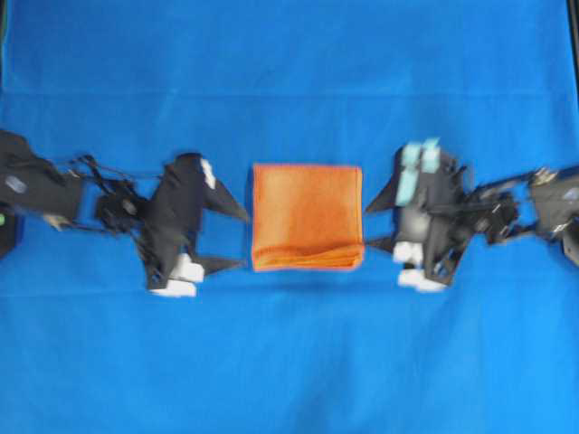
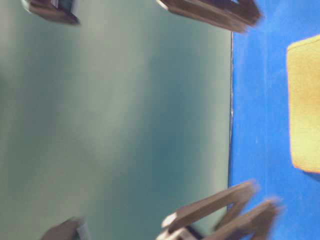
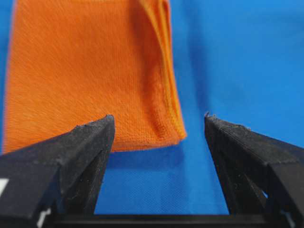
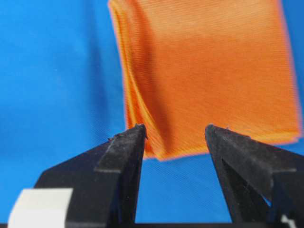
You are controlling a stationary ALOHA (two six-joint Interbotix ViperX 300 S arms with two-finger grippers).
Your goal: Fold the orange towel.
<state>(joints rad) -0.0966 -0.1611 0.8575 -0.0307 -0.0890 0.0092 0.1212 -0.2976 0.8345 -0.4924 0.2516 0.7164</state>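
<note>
The orange towel point(image 1: 308, 217) lies folded into a small layered rectangle on the blue table cover, its stacked edges along the near side. My left gripper point(image 1: 244, 240) is open just left of the towel, with nothing between its fingers. In the left wrist view the towel point(image 3: 85, 71) lies just past the left gripper point(image 3: 159, 121), whose jaws stand wide apart over bare blue cloth. My right gripper point(image 1: 366, 227) is open at the towel's right edge. The right wrist view has the towel point(image 4: 209, 71) just beyond the empty right gripper point(image 4: 175, 129).
The blue cover point(image 1: 289, 362) spreads all round the towel. In the sideways, blurred table-level view the towel point(image 2: 305, 105) appears at the right edge, with dark gripper fingers point(image 2: 215, 12) at the top and bottom and a grey-green wall behind.
</note>
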